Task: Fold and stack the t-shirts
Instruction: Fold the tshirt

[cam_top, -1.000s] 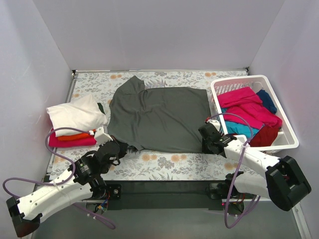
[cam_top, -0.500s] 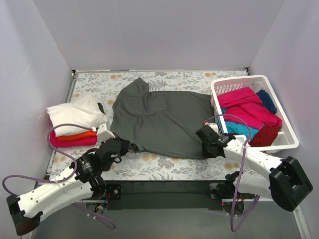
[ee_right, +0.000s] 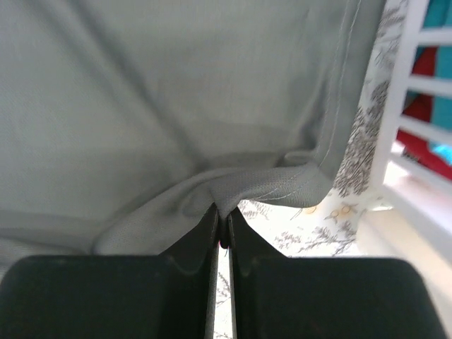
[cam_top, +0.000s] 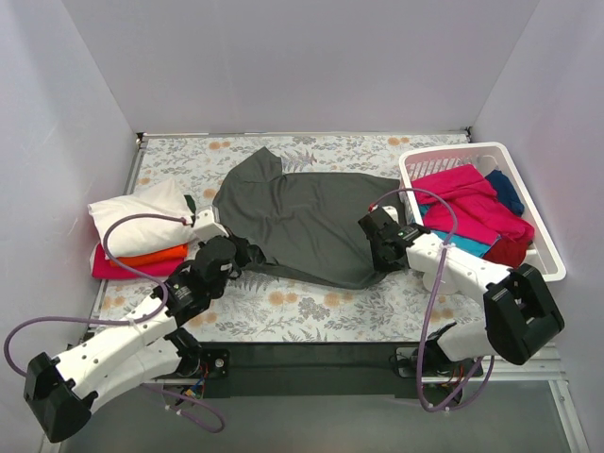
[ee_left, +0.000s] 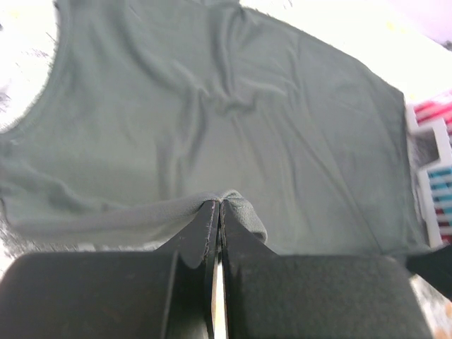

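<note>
Both arms are folding the dark grey t-shirt (cam_top: pixel 302 212) lengthwise on the worktop (cam_top: pixel 311 307).
The left end effector (ee_left: pixel 217 205) and right end effector (ee_right: pixel 222 212) are each clenching a pinch of its near edge. The rest of the cloth is lying beyond them, its long axis running left to right, so neither arm is sitting nearer. Compared with a second ago, both are carrying that edge farther from the bases, narrowing the shirt.

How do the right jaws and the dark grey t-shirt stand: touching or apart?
Touching. The right wrist view shows the right gripper with its jaws shut on a pinched fold of the dark grey t-shirt.
</note>
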Available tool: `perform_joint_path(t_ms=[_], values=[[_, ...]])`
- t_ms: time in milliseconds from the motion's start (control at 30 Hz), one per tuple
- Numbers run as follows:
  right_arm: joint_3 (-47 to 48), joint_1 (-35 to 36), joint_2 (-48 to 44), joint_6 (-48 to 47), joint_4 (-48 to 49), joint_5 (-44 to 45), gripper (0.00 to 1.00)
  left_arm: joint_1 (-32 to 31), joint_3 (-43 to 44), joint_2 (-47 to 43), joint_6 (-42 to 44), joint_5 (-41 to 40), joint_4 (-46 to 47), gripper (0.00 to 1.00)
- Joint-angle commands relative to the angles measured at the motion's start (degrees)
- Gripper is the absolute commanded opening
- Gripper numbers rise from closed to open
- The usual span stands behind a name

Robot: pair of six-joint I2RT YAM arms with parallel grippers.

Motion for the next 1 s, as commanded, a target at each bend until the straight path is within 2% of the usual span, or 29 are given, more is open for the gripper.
perform_joint_path(t_ms=[0,67,300,700,967], values=[[3.18,-1.98,1.17,-3.30,1.07,1.14,0.01,4.66,1.13,0.53,4.50,3.66,5.91,0.00],[3.79,-3.13,2.31,-4.44,1.43,0.79,0.01,7.64,0.69,1.05,6.00,6.12,8.37,0.00],[6.16,-5.94,6.70,-6.90,2.57,-0.70,0.01,9.50,1.83,6.15,8.99,10.25,13.91,0.00],[11.26,-9.37,10.84,-10.51,3.19,-3.43,0.01,15.74,3.06,10.81,11.36,13.77,16.12,0.00],[13.99,-10.52,13.74,-11.65,3.10,-3.96,0.01,20.49,4.73,18.10,14.34,23.17,22.18,0.00]])
